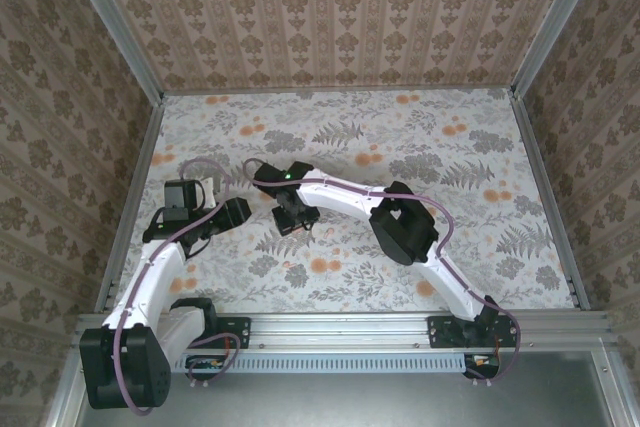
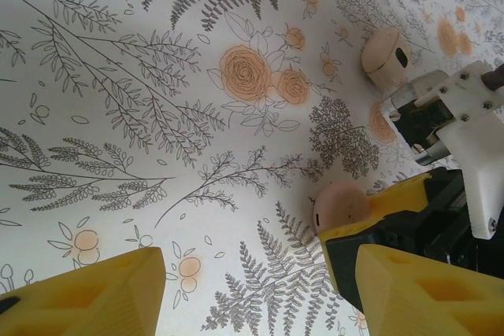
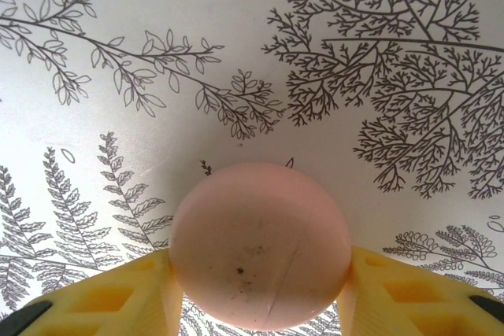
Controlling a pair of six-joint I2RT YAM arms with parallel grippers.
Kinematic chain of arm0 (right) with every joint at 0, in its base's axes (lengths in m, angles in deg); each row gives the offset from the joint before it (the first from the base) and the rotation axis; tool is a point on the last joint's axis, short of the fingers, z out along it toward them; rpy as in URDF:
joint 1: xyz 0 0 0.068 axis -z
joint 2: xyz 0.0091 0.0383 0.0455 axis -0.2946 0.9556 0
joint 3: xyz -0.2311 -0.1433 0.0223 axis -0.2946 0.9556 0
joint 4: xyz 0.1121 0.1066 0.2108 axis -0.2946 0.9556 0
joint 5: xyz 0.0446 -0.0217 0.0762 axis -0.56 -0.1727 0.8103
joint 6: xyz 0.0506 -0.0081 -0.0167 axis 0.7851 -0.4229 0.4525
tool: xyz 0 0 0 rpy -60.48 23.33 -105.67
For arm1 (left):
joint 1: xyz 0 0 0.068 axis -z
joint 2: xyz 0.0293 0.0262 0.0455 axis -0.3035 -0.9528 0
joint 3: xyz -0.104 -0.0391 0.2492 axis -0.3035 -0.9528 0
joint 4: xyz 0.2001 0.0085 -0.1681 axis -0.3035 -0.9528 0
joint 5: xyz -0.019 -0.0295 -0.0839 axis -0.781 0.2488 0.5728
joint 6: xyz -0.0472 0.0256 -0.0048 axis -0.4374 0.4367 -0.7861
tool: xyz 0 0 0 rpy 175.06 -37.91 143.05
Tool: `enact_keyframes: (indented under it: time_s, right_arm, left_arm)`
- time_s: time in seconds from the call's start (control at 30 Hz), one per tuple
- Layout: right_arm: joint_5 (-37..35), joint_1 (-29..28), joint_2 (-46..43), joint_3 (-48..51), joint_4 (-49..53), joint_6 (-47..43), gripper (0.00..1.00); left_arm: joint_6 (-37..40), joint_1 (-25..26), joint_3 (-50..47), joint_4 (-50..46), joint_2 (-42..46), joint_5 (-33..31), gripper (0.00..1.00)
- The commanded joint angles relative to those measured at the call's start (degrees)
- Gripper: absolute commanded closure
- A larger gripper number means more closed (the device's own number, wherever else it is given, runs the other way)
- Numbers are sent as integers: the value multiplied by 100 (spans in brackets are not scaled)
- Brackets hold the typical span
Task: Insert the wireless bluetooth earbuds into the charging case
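The table (image 1: 420, 137) was covered with a white cloth printed with grey ferns and orange flowers, and patterned walls (image 1: 330, 17) stood around it on three sides.

In the right wrist view, the right pincer (image 3: 261, 264) was clenched on the pink round charging case (image 3: 260, 241). The case sat between the two yellow fingers (image 3: 118, 300) and touched both of them, one on each side. Its top was smooth, with some small dark specks and a thin scratch. It rested low on the cloth, near the middle of the table and a little to the left, where the top view showed the end of the right arm (image 1: 297, 217).

In the left wrist view, the left pincer (image 2: 256, 289) was released. Its yellow fingers stood wide apart and only cloth lay between them. It hovered just beside the right pincer, whose yellow finger and white mount appeared at the right edge, with the pink case half hidden behind that finger.

A cream rounded piece (image 2: 384, 57) with a dark oval spot lay on the cloth just beyond the white mount, apart from the case. I could not tell if it was one of the earbuds.
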Motion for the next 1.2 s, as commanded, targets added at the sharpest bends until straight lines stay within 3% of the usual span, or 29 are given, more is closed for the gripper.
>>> enact_keyframes:
  time_s: [0.0,0.57,0.93,1.17]
  right_arm:
    - [-271,-19,-222,325,-190,-371,53]
    - [400,16,-2241,2427,-1970,-2015,60]
    - [1061,44,-3024,2818,-2241,-2652,60]
    - [1330,51,-3427,2993,-2532,-2699,60]
  left_arm:
    - [-29,-49,106,88,49,257,36]
    - [278,-163,254,453,28,2023,41]
    - [208,-164,498,640,-574,3453,42]
    - [296,4,655,374,-698,3753,42]
